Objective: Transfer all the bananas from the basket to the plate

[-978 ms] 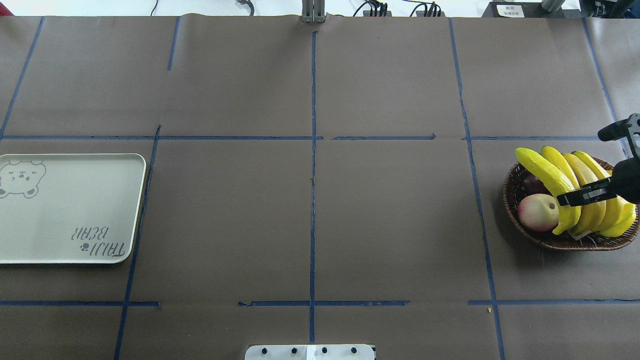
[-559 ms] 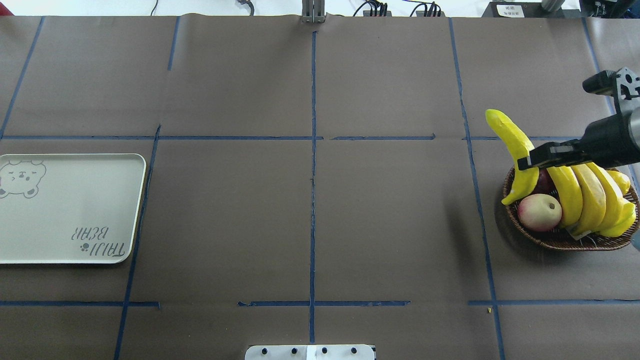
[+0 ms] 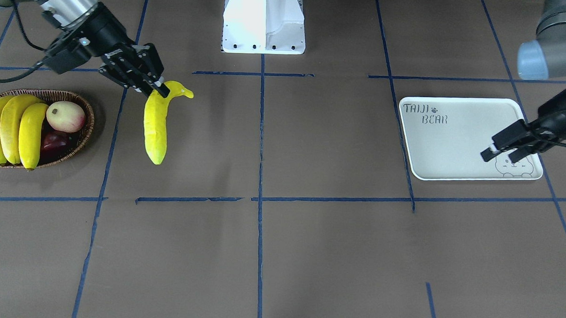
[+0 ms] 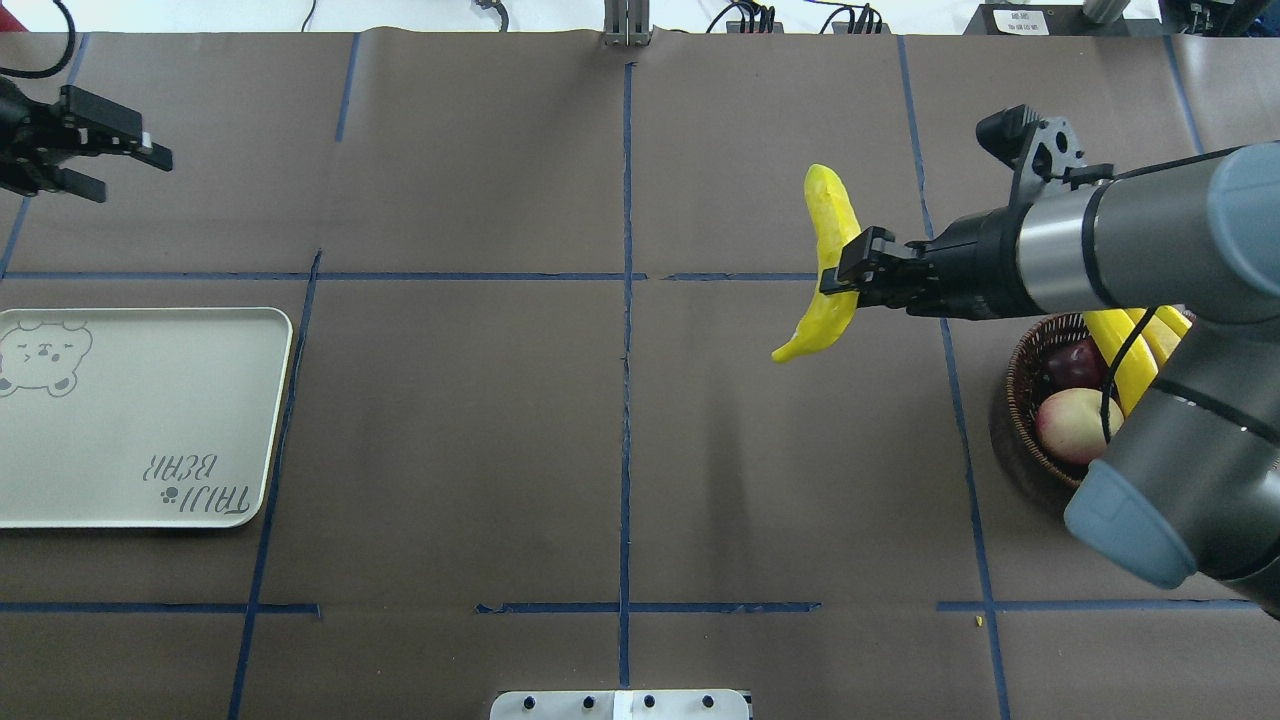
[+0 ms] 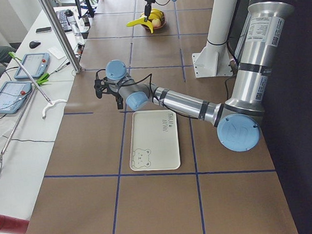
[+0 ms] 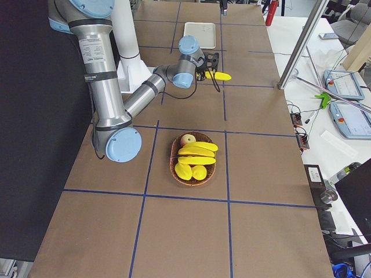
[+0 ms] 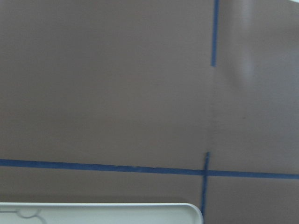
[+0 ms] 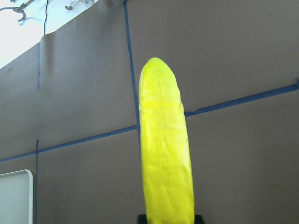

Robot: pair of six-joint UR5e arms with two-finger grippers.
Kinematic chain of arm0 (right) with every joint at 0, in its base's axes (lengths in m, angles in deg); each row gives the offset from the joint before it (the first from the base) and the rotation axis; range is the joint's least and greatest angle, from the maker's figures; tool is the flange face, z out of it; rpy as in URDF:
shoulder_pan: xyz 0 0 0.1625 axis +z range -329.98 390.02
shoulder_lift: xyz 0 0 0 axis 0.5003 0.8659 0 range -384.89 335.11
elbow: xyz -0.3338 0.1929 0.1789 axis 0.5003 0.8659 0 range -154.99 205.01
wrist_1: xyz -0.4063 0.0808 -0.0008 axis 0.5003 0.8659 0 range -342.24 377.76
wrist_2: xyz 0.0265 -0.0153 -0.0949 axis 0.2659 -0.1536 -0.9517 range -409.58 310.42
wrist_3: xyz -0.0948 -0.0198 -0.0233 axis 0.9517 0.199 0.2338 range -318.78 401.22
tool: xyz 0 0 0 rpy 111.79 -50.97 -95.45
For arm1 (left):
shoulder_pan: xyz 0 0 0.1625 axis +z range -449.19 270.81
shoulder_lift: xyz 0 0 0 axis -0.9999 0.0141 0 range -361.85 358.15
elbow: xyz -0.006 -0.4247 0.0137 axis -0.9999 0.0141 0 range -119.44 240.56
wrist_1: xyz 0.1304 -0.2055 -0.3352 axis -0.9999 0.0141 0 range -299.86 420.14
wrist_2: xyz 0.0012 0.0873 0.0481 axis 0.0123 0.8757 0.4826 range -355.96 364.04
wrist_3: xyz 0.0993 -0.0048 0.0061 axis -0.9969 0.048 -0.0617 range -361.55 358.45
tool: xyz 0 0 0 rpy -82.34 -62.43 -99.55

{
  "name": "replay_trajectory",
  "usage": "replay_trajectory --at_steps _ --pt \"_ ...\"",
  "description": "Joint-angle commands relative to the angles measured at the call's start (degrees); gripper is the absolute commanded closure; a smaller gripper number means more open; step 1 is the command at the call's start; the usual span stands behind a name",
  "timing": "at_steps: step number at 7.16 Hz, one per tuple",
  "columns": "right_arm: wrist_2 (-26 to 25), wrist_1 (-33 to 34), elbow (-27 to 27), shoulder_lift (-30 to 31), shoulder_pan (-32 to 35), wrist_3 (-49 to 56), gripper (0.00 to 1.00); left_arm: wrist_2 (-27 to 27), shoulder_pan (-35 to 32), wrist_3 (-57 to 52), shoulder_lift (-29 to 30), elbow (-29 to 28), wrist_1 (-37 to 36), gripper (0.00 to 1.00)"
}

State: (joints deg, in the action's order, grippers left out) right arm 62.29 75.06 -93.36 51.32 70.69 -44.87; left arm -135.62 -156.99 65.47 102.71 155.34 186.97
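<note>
My right gripper (image 4: 850, 275) is shut on one bright-yellow banana (image 4: 828, 235) and holds it in the air left of the wicker basket (image 4: 1018, 400). The front view shows the gripper (image 3: 158, 88) with the banana (image 3: 155, 126) hanging below it. The banana also fills the right wrist view (image 8: 166, 154). Three bananas (image 3: 11, 126) lie in the basket (image 3: 87, 133). The off-white plate (image 4: 130, 400) stands bare at the far left. My left gripper (image 4: 135, 175) is open and empty; in the front view it (image 3: 497, 156) hangs over the plate (image 3: 453, 146).
A pale pink-blushed apple (image 3: 65, 116) and a dark red fruit (image 3: 53, 141) lie in the basket beside the bananas. The white robot base (image 3: 264, 22) stands at the table's near edge. Blue tape lines cross the brown table cover.
My right gripper has lifted one banana out of the basket and carried it left, towards the table's middle. My left gripper has come into the overhead view at the upper left.
</note>
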Motion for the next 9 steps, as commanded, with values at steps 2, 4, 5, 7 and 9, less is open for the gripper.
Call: replay_trajectory --at_steps 2,4,5,7,9 --pt "-10.7 -0.5 0.6 -5.2 -13.2 -1.3 0.98 5.2 7.8 28.1 5.1 0.7 17.4 0.01" --pt "-15.4 -0.3 1.5 -8.1 -17.8 -1.2 0.98 16.0 17.7 42.2 12.0 0.9 19.9 0.01" --pt "-16.3 -0.3 1.7 -9.0 -18.2 -1.2 0.98 20.4 22.9 44.2 14.4 0.8 19.7 0.01" --pt "-16.4 -0.5 2.0 -9.0 -18.1 -1.3 0.98 23.1 27.3 45.6 18.3 0.1 19.6 0.01" --pt "-16.6 -0.6 2.0 -9.1 -18.2 -1.3 0.98 24.6 30.8 45.9 19.5 -0.2 19.1 0.01"
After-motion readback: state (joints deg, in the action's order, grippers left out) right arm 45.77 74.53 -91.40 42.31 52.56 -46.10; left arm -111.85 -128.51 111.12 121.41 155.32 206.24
